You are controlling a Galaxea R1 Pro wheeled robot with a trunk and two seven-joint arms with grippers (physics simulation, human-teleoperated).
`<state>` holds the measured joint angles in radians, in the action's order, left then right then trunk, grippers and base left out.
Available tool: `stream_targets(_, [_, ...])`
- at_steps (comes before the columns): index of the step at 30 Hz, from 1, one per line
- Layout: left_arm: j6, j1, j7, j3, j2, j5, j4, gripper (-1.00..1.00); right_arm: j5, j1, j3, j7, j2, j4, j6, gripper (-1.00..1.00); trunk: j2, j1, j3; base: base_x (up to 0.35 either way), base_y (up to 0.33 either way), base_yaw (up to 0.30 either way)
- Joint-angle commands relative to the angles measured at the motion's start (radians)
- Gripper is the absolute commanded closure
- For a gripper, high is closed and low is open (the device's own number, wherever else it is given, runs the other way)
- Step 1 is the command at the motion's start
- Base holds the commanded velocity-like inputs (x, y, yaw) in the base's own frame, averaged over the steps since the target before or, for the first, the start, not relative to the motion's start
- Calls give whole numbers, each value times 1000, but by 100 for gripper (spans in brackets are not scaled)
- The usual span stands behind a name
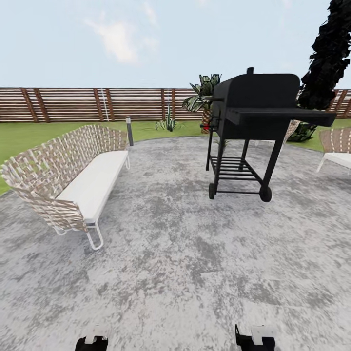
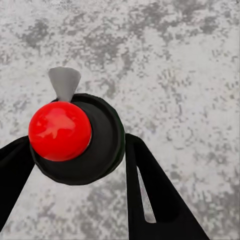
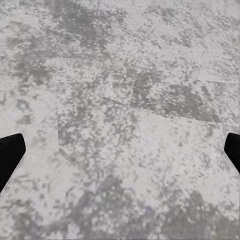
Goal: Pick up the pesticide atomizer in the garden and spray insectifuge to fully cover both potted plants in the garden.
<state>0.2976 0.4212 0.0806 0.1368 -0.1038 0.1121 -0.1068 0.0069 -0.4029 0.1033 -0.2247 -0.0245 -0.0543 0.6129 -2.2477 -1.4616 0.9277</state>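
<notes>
Grey patio [image 1: 175, 253], fence [image 1: 73, 104] behind; woven sofa [image 1: 73, 180] left, black grill [image 1: 253, 126] right. Left hand [image 2: 75, 165] low, pointing down, clenched on pesticide atomizer [image 2: 75, 137]. Right hand [image 3: 120, 150] low, released, fingers [image 3: 10, 155] spread over paving.

Head camera overlooks the patio [image 1: 185, 253]; both wrist cameras face it closely.

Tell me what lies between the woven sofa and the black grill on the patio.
In the head view, only bare grey paving lies between the woven sofa and the black grill; nothing stands on that stretch.
</notes>
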Motion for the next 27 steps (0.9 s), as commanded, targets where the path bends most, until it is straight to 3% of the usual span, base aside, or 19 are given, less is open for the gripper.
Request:
stream_targets(1, [3, 1, 4, 7, 0, 11, 1, 100, 1, -1, 9, -9, 0, 1, 1, -100, 0, 0, 1, 340, 0, 0])
stream_targets(27, [3, 1, 4, 7, 0, 11, 1, 100, 1, -1, 8, -9, 0, 1, 1, -100, 0, 0, 1, 340, 0, 33])
